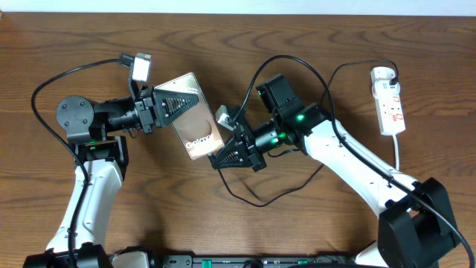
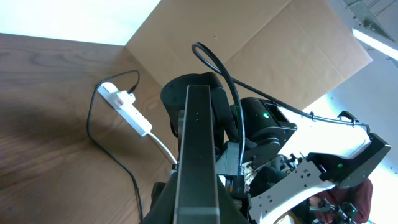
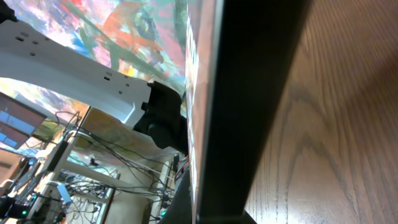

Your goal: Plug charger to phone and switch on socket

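Pressed close against the right wrist lens, edge-on and dark: the phone (image 3: 249,106), beige "Galaxy" back turned up over the wooden table (image 1: 59,37), its upper end clamped between the closed fingers of the left gripper (image 1: 184,103). Right at its lower corner, the right gripper (image 1: 223,155), fingers closed. Farther off, the charger (image 2: 89,121) trailing loose across the wood to the socket (image 1: 390,100), lying well apart near the table's far right edge.
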Motion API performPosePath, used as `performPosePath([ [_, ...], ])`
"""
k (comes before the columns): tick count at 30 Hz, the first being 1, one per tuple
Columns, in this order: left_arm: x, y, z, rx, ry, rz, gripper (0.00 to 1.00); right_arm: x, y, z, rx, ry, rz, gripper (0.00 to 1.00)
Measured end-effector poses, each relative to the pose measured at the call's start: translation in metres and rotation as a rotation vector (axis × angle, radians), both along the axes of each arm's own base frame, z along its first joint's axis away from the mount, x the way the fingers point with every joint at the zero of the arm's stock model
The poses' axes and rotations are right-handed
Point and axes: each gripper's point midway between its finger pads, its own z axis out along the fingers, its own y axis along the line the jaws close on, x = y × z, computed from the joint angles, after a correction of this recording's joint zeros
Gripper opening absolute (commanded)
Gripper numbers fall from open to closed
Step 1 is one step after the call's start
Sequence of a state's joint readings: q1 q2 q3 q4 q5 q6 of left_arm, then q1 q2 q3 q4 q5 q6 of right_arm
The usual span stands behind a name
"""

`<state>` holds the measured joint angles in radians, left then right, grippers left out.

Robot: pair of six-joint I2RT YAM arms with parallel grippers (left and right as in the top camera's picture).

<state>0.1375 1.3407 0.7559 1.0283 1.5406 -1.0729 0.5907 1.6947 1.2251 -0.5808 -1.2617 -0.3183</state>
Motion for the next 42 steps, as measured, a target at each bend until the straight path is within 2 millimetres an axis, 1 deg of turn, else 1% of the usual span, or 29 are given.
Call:
performPosePath([
  [34, -0.001, -0.0002, -0.0003, 0.004, -0.008, -0.005, 0.07, -0.0008, 0.0006, -0.0002, -0.001, -0.001, 0.002, 0.01],
  [42, -0.0003, -0.0001, -0.0001, 0.006, -0.024, -0.001, 0.07, 0.0039, -0.0026, -0.0003, -0.001, 0.0, -0.012, 0.01],
])
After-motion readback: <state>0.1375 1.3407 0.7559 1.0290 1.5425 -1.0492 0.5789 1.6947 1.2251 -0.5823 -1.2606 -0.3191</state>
